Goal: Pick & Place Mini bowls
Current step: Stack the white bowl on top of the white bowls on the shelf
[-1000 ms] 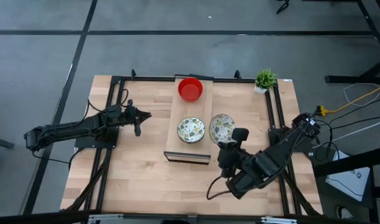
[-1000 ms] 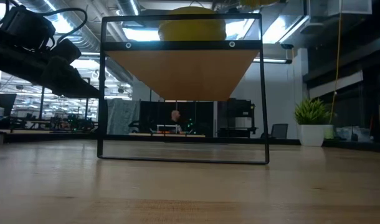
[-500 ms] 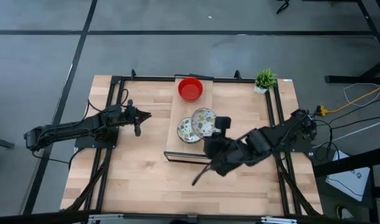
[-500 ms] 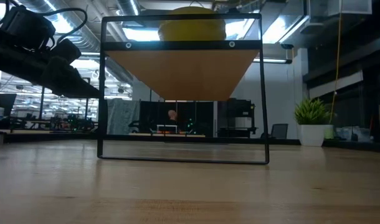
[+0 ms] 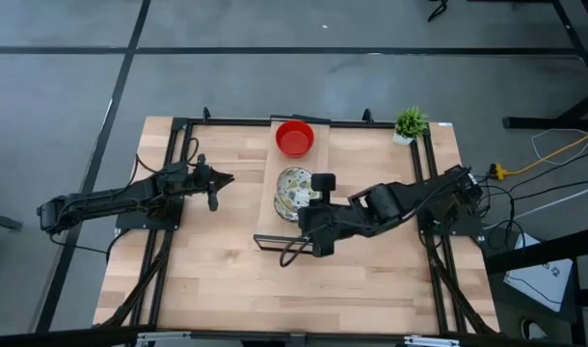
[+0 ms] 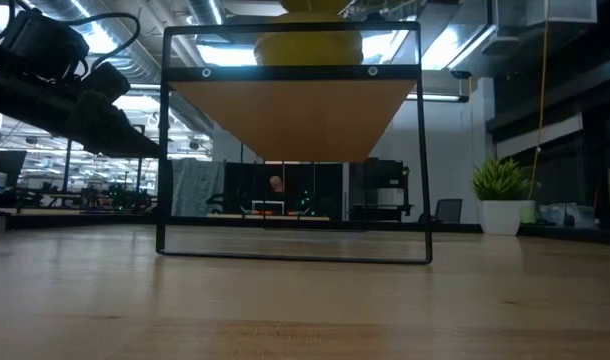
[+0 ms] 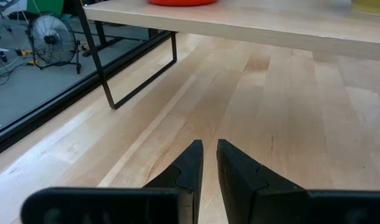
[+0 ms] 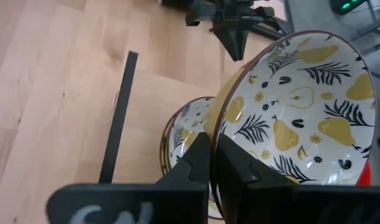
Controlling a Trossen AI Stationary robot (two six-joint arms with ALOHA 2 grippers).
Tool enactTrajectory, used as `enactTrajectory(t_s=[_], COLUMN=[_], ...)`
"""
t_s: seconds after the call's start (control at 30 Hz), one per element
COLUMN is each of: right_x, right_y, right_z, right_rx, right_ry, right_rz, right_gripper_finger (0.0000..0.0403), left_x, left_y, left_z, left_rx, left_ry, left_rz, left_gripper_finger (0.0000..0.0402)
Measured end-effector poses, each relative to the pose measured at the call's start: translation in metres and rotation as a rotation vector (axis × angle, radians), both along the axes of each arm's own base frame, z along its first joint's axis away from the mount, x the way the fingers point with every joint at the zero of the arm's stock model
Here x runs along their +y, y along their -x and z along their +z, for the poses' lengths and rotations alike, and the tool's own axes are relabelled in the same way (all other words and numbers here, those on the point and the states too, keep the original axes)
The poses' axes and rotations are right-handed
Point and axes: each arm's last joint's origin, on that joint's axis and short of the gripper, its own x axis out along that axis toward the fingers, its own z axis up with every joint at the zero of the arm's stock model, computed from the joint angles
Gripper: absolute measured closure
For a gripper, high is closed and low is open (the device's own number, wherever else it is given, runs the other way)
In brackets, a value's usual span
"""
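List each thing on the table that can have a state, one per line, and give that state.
Right gripper: fingers shut on the rim of the held patterned bowl.
Held patterned bowl: lifted, tilted above the shelf bowl.
Shelf bowl: resting upright on the raised shelf.
Red bowl: resting upright, untouched.
Left gripper: fingers nearly shut, empty.

Two white mini bowls (image 8: 302,106) carry a print of yellow pears, dark palm-like leaves and small yellow flowers — with yellow outsides. Toward the upper middle of the high view sits a plain red bowl (image 5: 294,138). The raised shelf (image 5: 275,229) is pale wood on a black frame; the arms are dark — the potted plant (image 5: 410,122) green in a white pot.
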Motion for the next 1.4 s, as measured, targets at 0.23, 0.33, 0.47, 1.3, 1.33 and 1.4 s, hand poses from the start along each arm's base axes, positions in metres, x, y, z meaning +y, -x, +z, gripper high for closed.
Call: enactTrajectory(t_s=[0.23,0.33,0.47,1.3,1.33,1.4], right_x=[-0.001,-0.001,-0.001,-0.012,-0.014,-0.017], right_y=[-0.001,-0.001,-0.001,-0.004,-0.004,-0.004], right_z=[0.0,-0.001,-0.004,-0.004,-0.004,-0.004], right_rx=[0.007,0.01,0.026,0.03,0.034,0.039], right_ry=[-0.017,-0.023,-0.017,-0.011,-0.01,-0.008], right_rz=[0.011,0.016,0.015,-0.015,-0.018,-0.028], right_gripper_finger=[0.039,0.039,0.039,0.039,0.039,0.039], left_x=[0.0,0.0,0.0,0.0,0.0,0.0], left_y=[0.0,0.0,0.0,0.0,0.0,0.0], left_z=[0.0,0.0,0.0,0.0,0.0,0.0], left_rx=[0.0,0.0,0.0,0.0,0.0,0.0], left_ry=[0.0,0.0,0.0,0.0,0.0,0.0], left_rz=[0.0,0.0,0.0,0.0,0.001,0.001], left_gripper_finger=[0.0359,0.0359,0.0359,0.0359,0.0359,0.0359])
